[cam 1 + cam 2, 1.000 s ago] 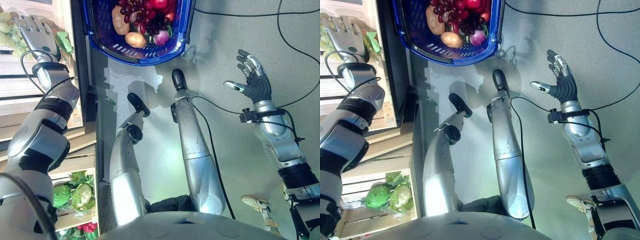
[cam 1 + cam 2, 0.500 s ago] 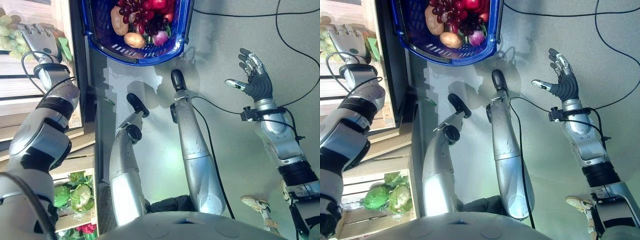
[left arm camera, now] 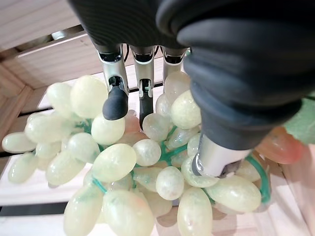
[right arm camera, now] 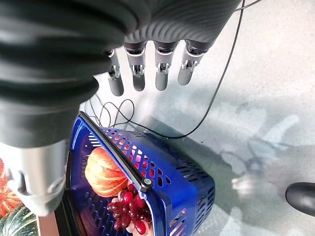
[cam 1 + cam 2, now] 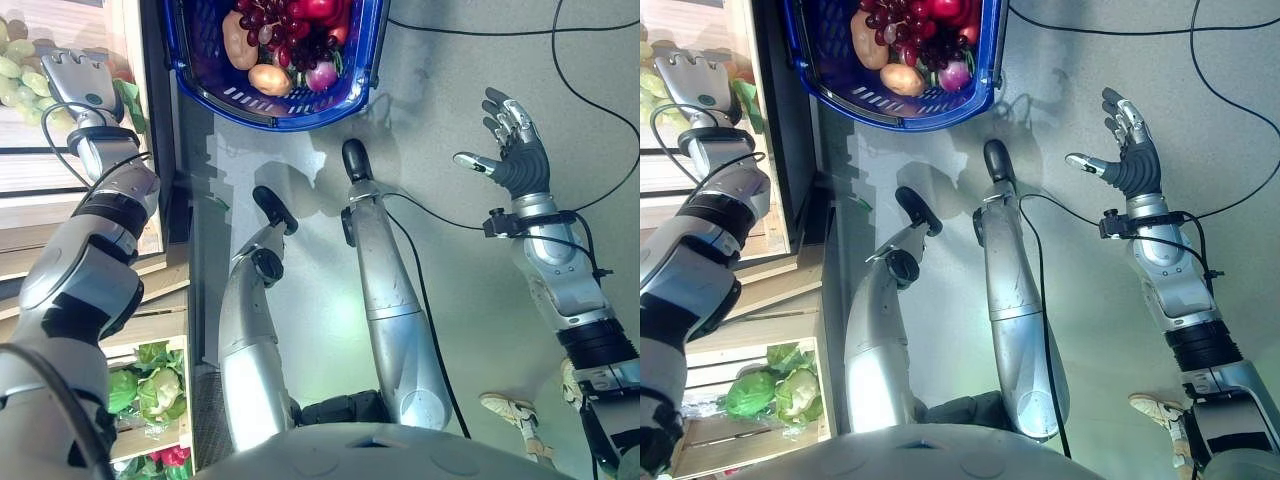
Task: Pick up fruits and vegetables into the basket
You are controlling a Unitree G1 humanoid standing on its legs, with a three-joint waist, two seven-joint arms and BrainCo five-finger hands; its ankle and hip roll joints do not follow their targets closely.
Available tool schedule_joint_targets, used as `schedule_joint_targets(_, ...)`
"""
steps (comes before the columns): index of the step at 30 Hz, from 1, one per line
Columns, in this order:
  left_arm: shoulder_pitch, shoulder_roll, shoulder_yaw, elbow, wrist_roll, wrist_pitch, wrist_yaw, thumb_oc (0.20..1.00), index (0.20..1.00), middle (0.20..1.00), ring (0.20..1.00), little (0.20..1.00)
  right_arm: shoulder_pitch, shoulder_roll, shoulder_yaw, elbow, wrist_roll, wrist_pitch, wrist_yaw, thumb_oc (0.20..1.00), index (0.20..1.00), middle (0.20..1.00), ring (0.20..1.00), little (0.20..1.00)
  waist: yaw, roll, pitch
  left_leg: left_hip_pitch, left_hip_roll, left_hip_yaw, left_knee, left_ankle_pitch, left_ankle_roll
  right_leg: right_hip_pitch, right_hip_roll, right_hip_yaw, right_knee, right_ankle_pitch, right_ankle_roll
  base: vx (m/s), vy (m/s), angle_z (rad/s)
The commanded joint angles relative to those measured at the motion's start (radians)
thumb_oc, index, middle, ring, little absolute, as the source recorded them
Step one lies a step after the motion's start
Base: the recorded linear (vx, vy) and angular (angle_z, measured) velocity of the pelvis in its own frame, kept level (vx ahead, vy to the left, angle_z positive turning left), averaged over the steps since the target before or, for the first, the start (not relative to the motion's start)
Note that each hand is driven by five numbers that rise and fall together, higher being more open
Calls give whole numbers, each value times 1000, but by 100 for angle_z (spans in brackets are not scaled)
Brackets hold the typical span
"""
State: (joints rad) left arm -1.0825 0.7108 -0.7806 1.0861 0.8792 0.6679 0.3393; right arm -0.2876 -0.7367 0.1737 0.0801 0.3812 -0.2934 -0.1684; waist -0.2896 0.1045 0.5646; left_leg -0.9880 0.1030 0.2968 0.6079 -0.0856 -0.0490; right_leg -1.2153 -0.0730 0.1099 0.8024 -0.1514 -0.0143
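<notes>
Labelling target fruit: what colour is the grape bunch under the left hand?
Pale green grape bunch, with green stems; clearest in the left wrist view, below the left hand.

grey floor [image 5: 450, 60] | wooden shelves [image 5: 20, 190] along the left side, pale slats | dark upright post [image 5: 165, 130] at the shelf edge, beside the floor | a person's light shoe [image 5: 510, 412] on the floor at lower right
</notes>
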Motion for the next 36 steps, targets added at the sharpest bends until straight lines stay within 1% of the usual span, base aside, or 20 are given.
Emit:
schedule_joint_targets(1, 157, 75, 64, 147, -149, 0, 6, 200, 200, 200, 200, 200, 22, -17, -1, -49, -13, -68, -8, 1000, 1000, 1000, 1000, 1000, -23, 11, -45, -10, -72, 18, 41, -84, 45, 33, 27, -14, -66, 9, 57, 0, 0, 0)
schedule_joint_targets(2, 157, 80, 72, 142, -182, -20, 33, 200, 200, 200, 200, 200, 23, -19, -3, -50, -23, -72, -5, 1000, 1000, 1000, 1000, 1000, -22, 10, -45, 3, -73, 17, 36, -83, 44, 48, 24, -16, -73, 9, 57, 0, 0, 0)
schedule_joint_targets(6, 150, 88, 83, 133, -233, -52, 82, 200, 200, 200, 200, 200, 24, -21, -4, -54, -25, -73, 4, 1000, 1000, 1000, 1000, 1000, -21, 8, -45, 23, -76, 13, 25, -77, 42, 71, 22, -17, -80, 10, 58, -8, 5, 1)
schedule_joint_targets(7, 146, 95, 92, 124, -294, -81, 126, 200, 200, 200, 200, 200, 27, -19, -2, -56, -33, -73, 4, 1000, 1000, 1000, 1000, 1000, -19, 9, -45, 43, -80, 11, 15, -74, 41, 92, 20, -19, -90, 11, 58, 0, 0, 0)
schedule_joint_targets(8, 145, 98, 96, 120, -313, -89, 136, 200, 200, 200, 200, 200, 29, -18, -2, -58, -35, -73, 5, 1000, 1000, 1000, 1000, 1000, -18, 9, -45, 49, -81, 10, 11, -73, 40, 98, 19, -20, -92, 11, 58, -28, 16, 4)
schedule_joint_targets(11, 149, 116, 133, 95, -417, -159, 209, 200, 200, 200, 200, 200, 45, -18, -7, -67, -46, -72, 9, 1000, 1000, 1000, 1000, 1000, -14, 11, -45, 85, -87, 7, -5, -69, 39, 134, 12, -25, -105, 10, 59, -24, 6, 9)
schedule_joint_targets(12, 149, 120, 142, 91, -426, -172, 220, 200, 200, 200, 200, 200, 49, -19, -7, -68, -53, -73, 10, 1000, 1000, 1000, 1000, 1000, -13, 11, -45, 94, -89, 7, -9, -68, 39, 143, 10, -27, -108, 10, 59, -22, 3, 15)
schedule_joint_targets(13, 150, 127, 158, 81, -451, -200, 240, 200, 200, 200, 200, 200, 57, -19, -7, -70, -68, -72, 9, 1000, 1000, 1000, 1000, 1000, -12, 12, -45, 108, -92, 5, -14, -67, 38, 158, 8, -30, -113, 10, 60, -18, 8, 14)
schedule_joint_targets(15, 150, 134, 190, 63, -565, -249, 257, 200, 200, 200, 200, 200, 66, -22, -7, -76, -84, -64, 12, 1000, 1000, 1000, 1000, 1000, -9, 13, -45, 128, -96, 4, -22, -66, 37, 179, 3, -35, -119, 8, 60, -16, 14, 8)
schedule_joint_targets(16, 157, 137, 216, 40, -556, -269, 278, 200, 200, 200, 200, 200, 77, -23, -13, -80, -87, -59, 14, 1000, 1000, 1000, 1000, 1000, -6, 16, -45, 140, -100, 2, -27, -64, 37, 190, 2, -36, -121, 7, 60, -12, 18, 7)
schedule_joint_targets(17, 165, 141, 235, 23, -547, -281, 283, 200, 200, 200, 200, 200, 86, -25, -16, -84, -93, -55, 14, 1000, 1000, 1000, 1000, 1000, -5, 18, -45, 151, -104, 0, -31, -64, 37, 200, 1, -38, -123, 5, 60, -10, 29, 12)
schedule_joint_targets(18, 168, 152, 258, 4, -584, -313, 280, 200, 200, 200, 200, 200, 95, -27, -22, -86, -100, -51, 18, 1000, 1000, 1000, 1000, 1000, -3, 22, -45, 168, -108, 0, -37, -65, 37, 216, -2, -41, -125, 1, 61, -7, 30, 14)
schedule_joint_targets(19, 172, 158, 278, -14, -608, -327, 275, 200, 200, 200, 200, 200, 100, -29, -26, -90, -99, -45, 23, 1000, 1000, 1000, 1000, 1000, -1, 23, -45, 179, -111, -1, -42, -65, 38, 227, -5, -44, -127, 0, 61, -7, 28, 11)
schedule_joint_targets(21, 184, 171, 321, -52, -611, -363, 284, 200, 200, 200, 200, 200, 116, -33, -36, -99, -104, -34, 41, 1000, 1000, 1000, 1000, 1000, 3, 25, -45, 202, -117, -4, -52, -63, 38, 251, -8, -48, -137, -2, 62, -7, 16, 7)
schedule_joint_targets(24, 207, 180, 364, -101, -686, -395, 285, 200, 200, 200, 200, 200, 128, -35, -41, -104, -143, -15, 59, 1000, 1000, 1000, 1000, 1000, 7, 28, -45, 226, -123, -7, -64, -62, 39, 276, -11, -54, -146, -3, 64, -7, 16, 8)
schedule_joint_targets(25, 220, 179, 391, -129, -688, -401, 291, 200, 200, 200, 200, 200, 134, -38, -43, -112, -157, -1, 75, 1000, 1000, 1000, 1000, 1000, 10, 28, -45, 237, -127, -10, -71, -62, 41, 288, -11, -56, -151, -3, 63, -9, 8, 3)
schedule_joint_targets(27, 247, 183, 434, -183, -742, -419, 293, 200, 200, 200, 200, 200, 147, -43, -42, -122, -192, 23, 106, 1000, 1000, 1000, 1000, 1000, 17, 26, -45, 255, -131, -14, -77, -65, 43, 311, -13, -62, -160, -6, 65, -14, 0, 4)
schedule_joint_targets(30, 309, 172, 512, -271, -822, -476, 308, 200, 200, 200, 200, 200, 160, -57, -30, -134, -285, 82, 152, 1000, 1000, 1000, 1000, 1000, 31, 21, -45, 281, -137, -25, -85, -69, 47, 344, -15, -73, -171, -8, 65, -17, -11, 5)
schedule_joint_targets(31, 317, 171, 520, -280, -840, -487, 309, 200, 200, 200, 200, 200, 161, -59, -29, -135, -291, 87, 157, 1000, 1000, 1000, 1000, 1000, 32, 20, -45, 283, -138, -26, -85, -69, 48, 347, -15, -74, -172, -8, 65, -21, -31, 2)
schedule_joint_targets(36, 425, 132, 608, -445, -979, -583, 311, 200, 200, 200, 200, 200, 168, -66, -20, -163, -307, 162, 200, 1000, 1000, 1000, 1000, 1000, 64, 4, -45, 325, -143, -46, -102, -76, 57, 402, -13, -99, -192, -11, 70, -35, -62, 8)
